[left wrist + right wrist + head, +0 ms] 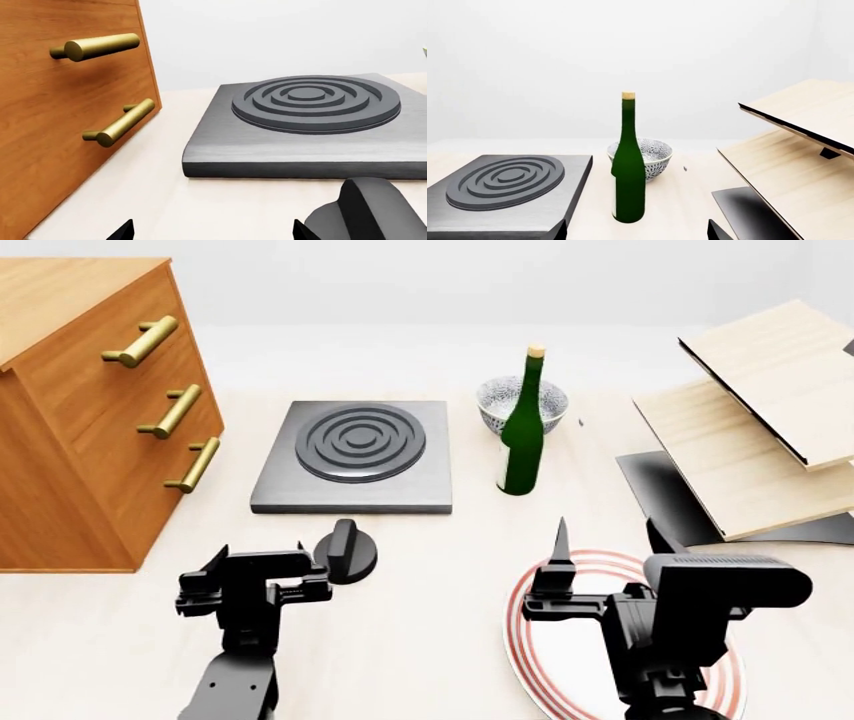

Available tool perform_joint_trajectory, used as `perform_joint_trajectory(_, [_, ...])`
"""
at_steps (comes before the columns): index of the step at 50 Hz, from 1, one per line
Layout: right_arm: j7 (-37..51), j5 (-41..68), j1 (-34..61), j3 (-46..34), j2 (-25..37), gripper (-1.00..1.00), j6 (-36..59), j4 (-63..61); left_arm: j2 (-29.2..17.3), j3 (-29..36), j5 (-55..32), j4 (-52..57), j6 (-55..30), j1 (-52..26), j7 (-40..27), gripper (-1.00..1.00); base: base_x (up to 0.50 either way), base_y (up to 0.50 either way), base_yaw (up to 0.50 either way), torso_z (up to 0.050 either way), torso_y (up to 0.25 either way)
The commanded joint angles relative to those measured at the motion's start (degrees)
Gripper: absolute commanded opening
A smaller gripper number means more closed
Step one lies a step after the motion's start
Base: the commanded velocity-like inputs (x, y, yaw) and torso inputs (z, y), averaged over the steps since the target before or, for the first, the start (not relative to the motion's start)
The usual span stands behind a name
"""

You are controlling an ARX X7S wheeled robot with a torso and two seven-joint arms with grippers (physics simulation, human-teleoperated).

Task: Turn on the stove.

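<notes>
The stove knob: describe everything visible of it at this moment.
The stove knob is a small black round disc with a raised grip ridge across it, matte like plastic. It sits on the table just in front of the dark-grey stove slab. The left gripper is next to it; contact cannot be told.

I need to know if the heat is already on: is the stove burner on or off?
It looks off. The burner rings are dark grey like the stove, with no glow, and the left gripper sits beside the knob.
</notes>
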Motion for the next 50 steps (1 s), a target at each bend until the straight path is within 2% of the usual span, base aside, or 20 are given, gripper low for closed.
perform_joint_trajectory(1, [0.28,0.53,-0.75,-0.32,0.28,1.0,-1.03,0.53,2.13,1.63,0.31,-9.43,4.51,-4.02,-0.04,1.0,0.0,0.0,0.0,0.0,0.0])
perform_joint_trajectory(15, [0.54,1.64,-1.39,0.01,0.57,1.0,-1.96,1.06,5.25,5.28,-0.18,-15.02,7.12,-4.99,0.89,1.0,0.0,0.0,0.0,0.0,0.0])
perform_joint_trajectory(20, [0.75,2.04,-1.11,0.18,0.69,1.0,-1.85,1.04,5.53,8.13,-1.46,-10.68,4.54,-2.52,1.16,1.0,0.0,0.0,0.0,0.0,0.0])
perform_joint_trajectory(25, [1.02,2.25,-1.04,0.13,0.75,1.0,-1.91,1.07,4.43,11.02,-2.96,4.78,-3.86,3.52,2.43,1.0,0.0,0.0,0.0,0.0,0.0])
perform_joint_trajectory(28, [1.21,2.49,-0.95,0.5,0.91,1.0,-1.89,0.79,2.56,12.31,-3.61,20.76,-12.68,8.26,2.91,1.0,0.0,0.0,0.0,0.0,0.0])
perform_joint_trajectory(29, [1.33,2.58,-0.79,0.81,0.96,1.0,-1.86,0.87,1.27,12.54,-4.61,29.35,-18.76,10.51,3.21,1.0,0.0,0.0,0.0,0.0,0.0])
perform_joint_trajectory(33, [1.59,2.64,-0.95,0.81,1.0,1.0,-2.14,1.05,-1.69,10.47,-9.55,54.38,-34.29,14.56,2.37,1.0,0.0,0.0,0.0,0.0,0.0])
perform_joint_trajectory(35, [1.65,2.66,-1.02,0.6,0.94,1.0,-2.34,1.38,-2.78,8.95,-11.01,63.22,-39.0,16.12,0.94,1.0,0.0,0.0,0.0,0.0,0.0])
perform_joint_trajectory(37, [1.67,2.63,-1.15,0.3,0.96,1.0,-2.56,1.47,-3.33,7.15,-12.66,68.71,-42.25,17.08,-0.1,1.0,0.0,0.0,0.0,0.0,0.0])
perform_joint_trajectory(41, [1.85,2.57,-1.11,-0.06,1.15,1.0,-2.52,1.52,-4.51,5.67,-13.91,74.27,-43.71,19.05,-0.68,1.0,0.0,0.0,0.0,0.0,0.0])
perform_joint_trajectory(50, [2.15,2.62,-1.17,-0.81,1.39,1.0,-2.64,1.76,-5.6,3.17,-16.67,79.19,-45.19,21.91,-1.08,1.0,0.0,0.0,0.0,0.0,0.0])
